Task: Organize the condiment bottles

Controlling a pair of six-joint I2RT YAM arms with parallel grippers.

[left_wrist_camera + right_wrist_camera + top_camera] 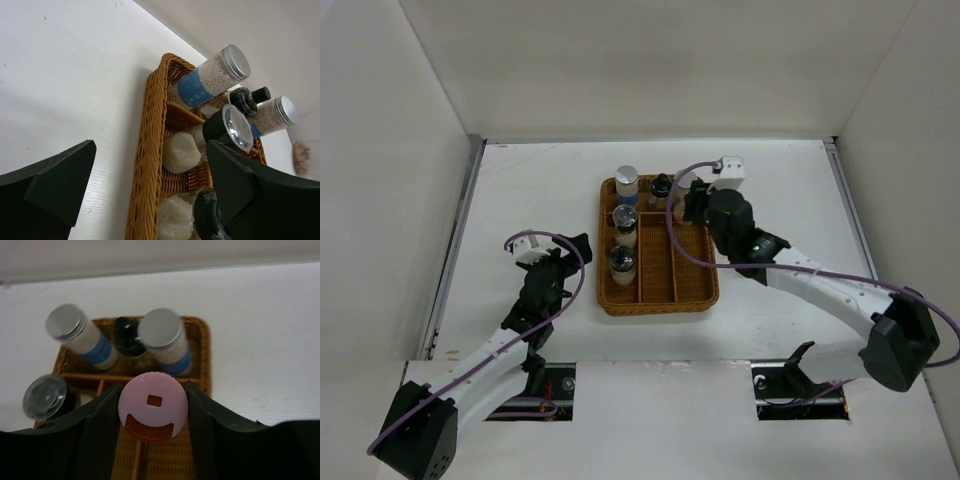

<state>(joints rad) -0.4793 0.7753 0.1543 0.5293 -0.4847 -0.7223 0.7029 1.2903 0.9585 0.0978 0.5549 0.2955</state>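
Left arm (490, 355) runs up from its base in the bottom-left corner, angled in toward the middle. Its end effector (558, 262) sits low with the fingers (55, 185) spread wide and nothing between them. Right arm (820, 285) has its elbow way out on the right and reaches back to the left. That end effector (154, 412) points mostly sideways, both fingers snug against the pink-capped bottle (154, 401).

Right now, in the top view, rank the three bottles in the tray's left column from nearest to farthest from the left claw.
1. Front shaker: column's near end, facing the left claw.
2. Middle shaker: column's centre.
3. Grey-capped cylinder: column's far end.
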